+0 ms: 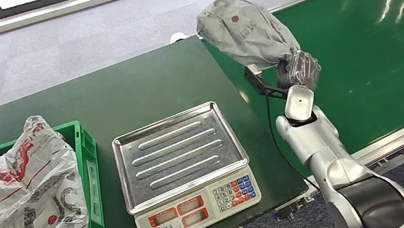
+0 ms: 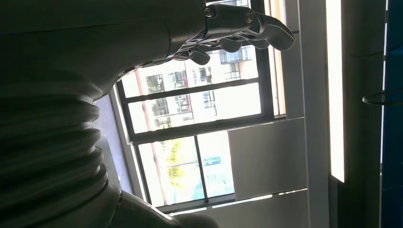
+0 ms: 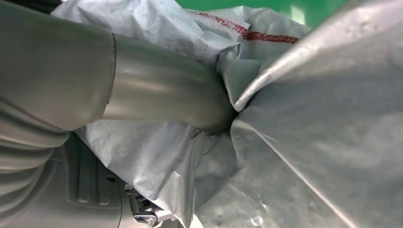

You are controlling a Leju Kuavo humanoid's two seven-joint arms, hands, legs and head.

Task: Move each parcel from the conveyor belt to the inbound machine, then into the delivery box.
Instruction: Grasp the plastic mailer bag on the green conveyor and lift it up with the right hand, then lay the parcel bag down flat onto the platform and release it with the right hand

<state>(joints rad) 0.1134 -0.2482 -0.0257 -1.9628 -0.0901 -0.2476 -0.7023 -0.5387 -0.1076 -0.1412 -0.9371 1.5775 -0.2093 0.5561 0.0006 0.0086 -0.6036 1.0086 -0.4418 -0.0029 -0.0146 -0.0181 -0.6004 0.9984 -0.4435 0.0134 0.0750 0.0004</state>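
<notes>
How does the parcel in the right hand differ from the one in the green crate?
The grey parcel is held aloft by the right hand, over the edge of the conveyor belt; the white parcel rests in the green crate. The grey one is grey with a small red dot, faint dark print and a red stripe; the white one carries large red and black print and looks bigger. Both are crumpled plastic mailer bags.

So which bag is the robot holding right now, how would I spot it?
Look at the green conveyor belt on the right. At its left end the right hand grips a crumpled grey parcel lifted in the air. The other parcel is white with red print, lying in the green crate.
</notes>
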